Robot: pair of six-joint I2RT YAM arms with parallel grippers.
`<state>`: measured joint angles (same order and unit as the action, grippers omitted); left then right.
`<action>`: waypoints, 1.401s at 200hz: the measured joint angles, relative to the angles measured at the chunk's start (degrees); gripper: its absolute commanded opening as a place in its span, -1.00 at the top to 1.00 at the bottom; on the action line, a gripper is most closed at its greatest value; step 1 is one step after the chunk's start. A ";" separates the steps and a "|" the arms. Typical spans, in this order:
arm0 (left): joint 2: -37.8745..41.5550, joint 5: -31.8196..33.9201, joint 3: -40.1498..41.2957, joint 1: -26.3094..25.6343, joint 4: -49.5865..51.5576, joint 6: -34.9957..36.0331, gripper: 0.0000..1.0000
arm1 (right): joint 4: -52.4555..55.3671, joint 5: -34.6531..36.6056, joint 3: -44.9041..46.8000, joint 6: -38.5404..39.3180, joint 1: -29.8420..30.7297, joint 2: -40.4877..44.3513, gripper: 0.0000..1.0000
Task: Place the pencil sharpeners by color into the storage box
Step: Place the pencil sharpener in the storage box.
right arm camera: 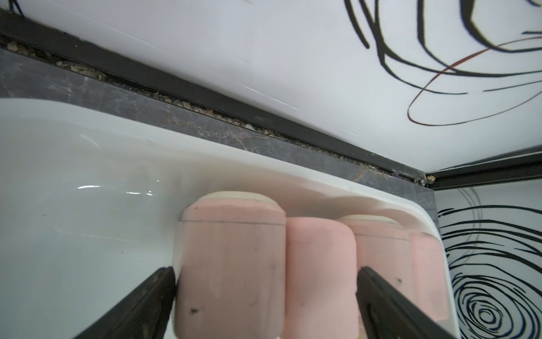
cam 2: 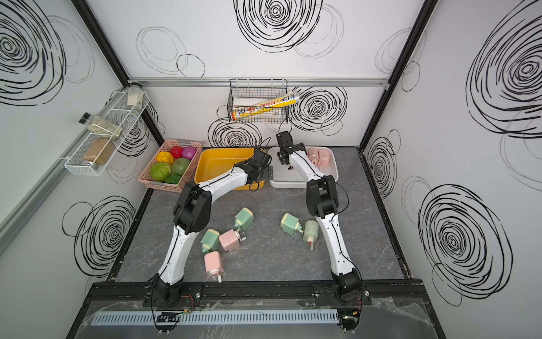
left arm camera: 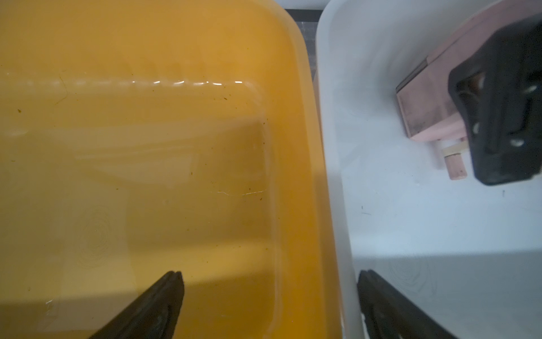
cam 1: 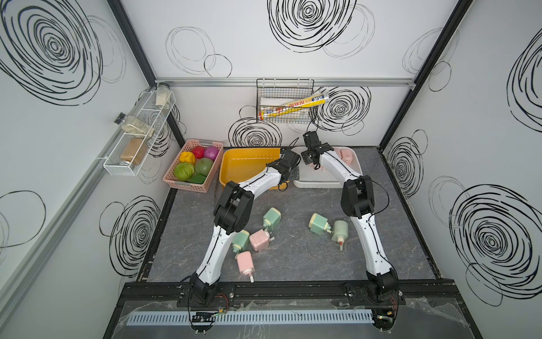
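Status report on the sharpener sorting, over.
Left gripper, right gripper: jaws open. Pink sharpeners in white bin; yellow bin empty. Four green sharpeners on table, left arm overhanging one.

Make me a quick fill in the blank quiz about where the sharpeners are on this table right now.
1. The plastic pencil sharpeners inside the white plastic tub are all ___.
2. On the grey marble tabletop lie ___ mint green sharpeners.
3. Beside them on that tabletop lie ___ pale pink sharpeners.

Missing words: pink; four; two.
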<state>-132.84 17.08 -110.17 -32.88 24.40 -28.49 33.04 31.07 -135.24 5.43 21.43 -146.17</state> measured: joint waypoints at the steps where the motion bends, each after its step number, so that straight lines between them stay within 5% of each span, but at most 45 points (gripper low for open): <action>1: 0.00 -0.02 0.00 0.00 0.00 0.00 -0.98 | 0.00 0.07 0.00 0.00 0.02 0.00 -1.00; 126: 0.00 -0.83 0.00 0.35 0.28 0.00 -0.98 | -0.46 3.54 0.00 1.77 0.94 -0.81 -1.00; 186: 0.92 -4.44 0.26 0.02 1.84 2.62 -0.98 | 0.17 -0.11 0.44 1.66 0.92 -0.31 -1.00; 280: 32.87 -4.09 26.99 -3.21 -0.15 3.80 -0.98 | -9.62 -16.85 28.20 -1.14 0.83 27.65 -1.00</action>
<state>-99.96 12.99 -83.18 -36.10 24.25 -24.69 23.42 14.22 -107.04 4.29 22.26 -118.52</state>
